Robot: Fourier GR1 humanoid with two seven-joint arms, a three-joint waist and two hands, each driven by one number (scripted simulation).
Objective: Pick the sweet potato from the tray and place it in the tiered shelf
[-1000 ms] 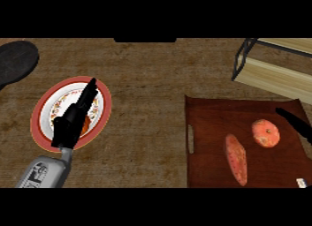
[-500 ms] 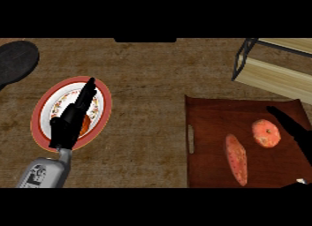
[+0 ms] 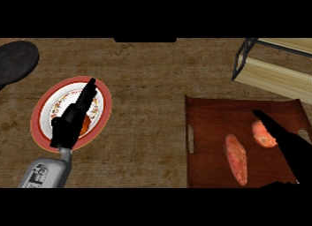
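The sweet potato [image 3: 236,159] lies on the tray [image 3: 210,115], left of a rounder orange-pink piece [image 3: 263,134], which is partly hidden. The right hand [image 3: 285,142] hangs over the tray's right half with fingers straight and apart, holding nothing; its tip points toward the tray's far edge, left of the tiered shelf.

The main risk, as I judge it, is the hand closing on the rounder piece, which sits directly beneath it, instead of the potato just to the left. The potato is long, tapered and mottled reddish, so a grasp near one end could let it swing or slip. The tray is a dark reddish-brown slab with raised sides and handle slots. The shelf has pale wooden boards in a thin dark frame, which could catch the potato.

The left hand [image 3: 72,119], fingers straight, rests over a red-rimmed plate [image 3: 40,108], far left of the tray on the brown bench [image 3: 151,88].
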